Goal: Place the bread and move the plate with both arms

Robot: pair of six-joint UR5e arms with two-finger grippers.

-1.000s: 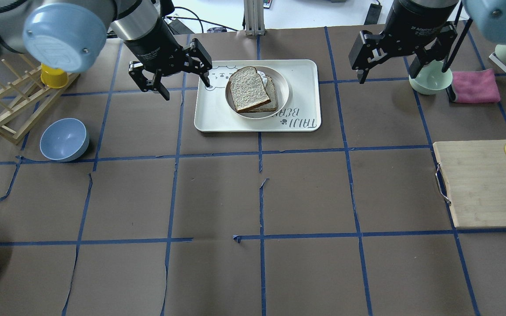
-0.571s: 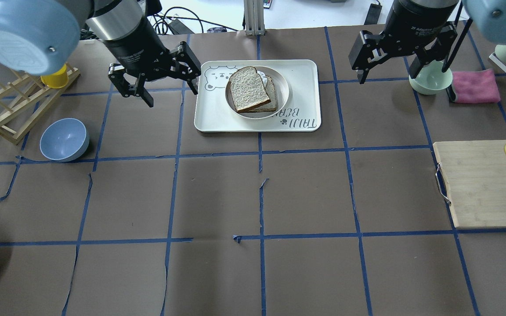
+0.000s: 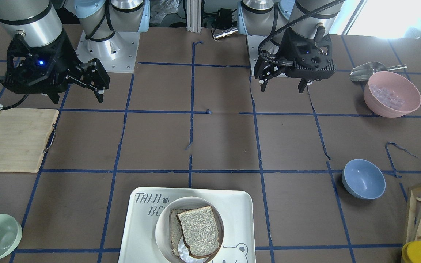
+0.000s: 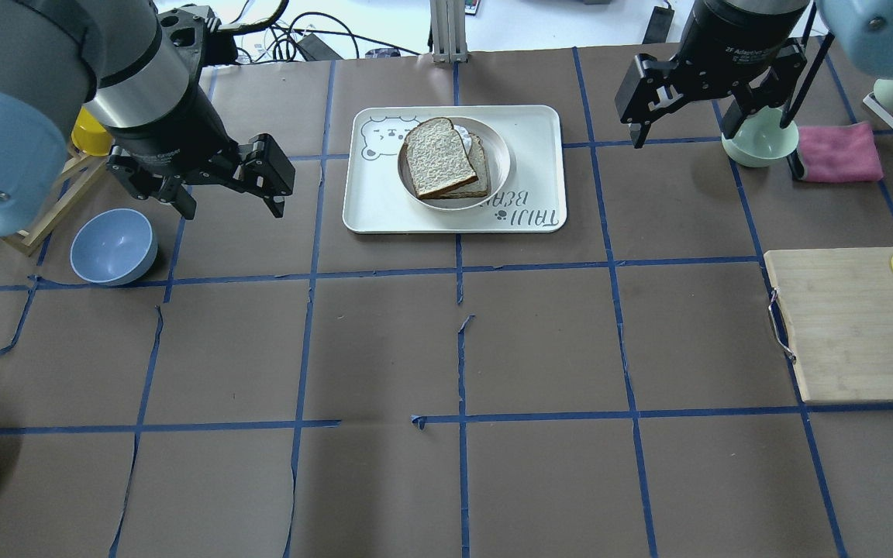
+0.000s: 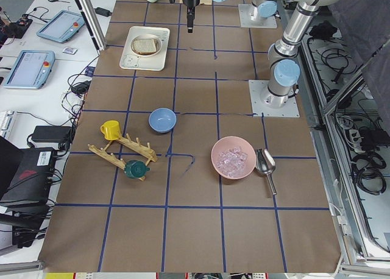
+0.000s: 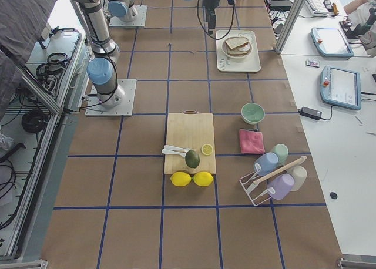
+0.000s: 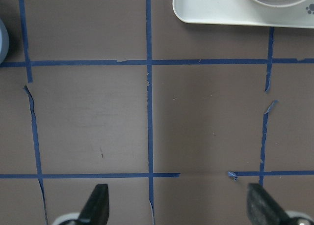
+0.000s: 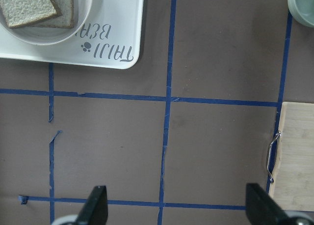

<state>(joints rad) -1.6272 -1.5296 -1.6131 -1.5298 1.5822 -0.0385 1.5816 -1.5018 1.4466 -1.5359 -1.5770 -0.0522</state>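
The bread (image 4: 435, 155), a pale grey-white slice with a brown crust, lies on top of a second slice (image 4: 482, 167) in the round cream plate (image 4: 499, 147). The plate stands on the "TAIJI BEAR" tray (image 4: 539, 128) at the far middle of the table. My left gripper (image 4: 233, 208) hangs open and empty to the left of the tray, apart from it. My right gripper (image 4: 683, 138) hangs open and empty to the right of the tray. Bread (image 3: 198, 230) and plate (image 3: 163, 219) show in the front view. The right wrist view shows the bread (image 8: 27, 6) and the tray (image 8: 122, 18).
A blue bowl (image 4: 113, 246) and a wooden rack (image 4: 43, 225) with a yellow cup (image 4: 90, 132) stand left of my left gripper. A pale green bowl (image 4: 760, 143), a pink cloth (image 4: 838, 151) and a cutting board (image 4: 853, 322) with a lemon slice are at the right.
My left arm has drawn away from the tray's left edge, moving left and nearer, with the gripper still open. The right arm, bread and plate have not moved.
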